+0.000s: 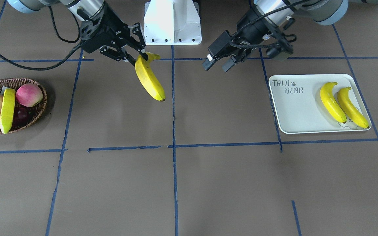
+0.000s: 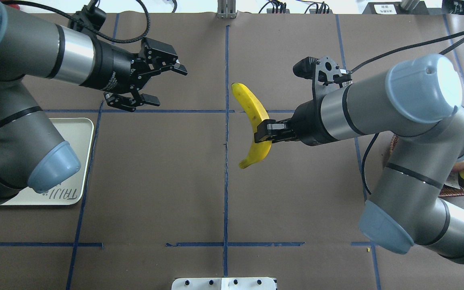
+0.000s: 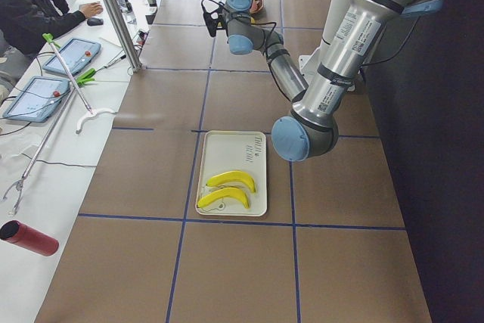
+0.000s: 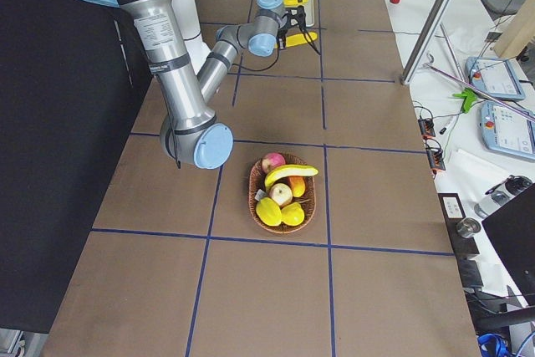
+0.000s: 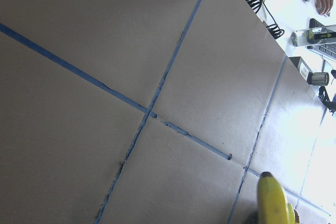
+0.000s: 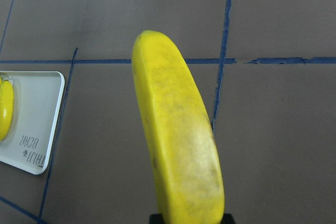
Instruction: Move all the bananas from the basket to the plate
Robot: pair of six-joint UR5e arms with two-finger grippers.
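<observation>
Banana [image 1: 149,80] in right claw [image 1: 140,59], tip away from robot

One camera faces me across the table [image 1: 228,183], my base [image 1: 172,23] at its 12 o'clock; another looks down over my shoulders. Two watch from the table's ends. My wrist cameras ride close, both catching the banana [image 6: 178,145].

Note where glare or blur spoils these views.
Front-facing view: the white metal robot base is bright, detail still visible. Left wrist view: the right edge washes out to white. Right wrist view: the long curved yellow banana, held close, looks soft with a pale sheen.
</observation>
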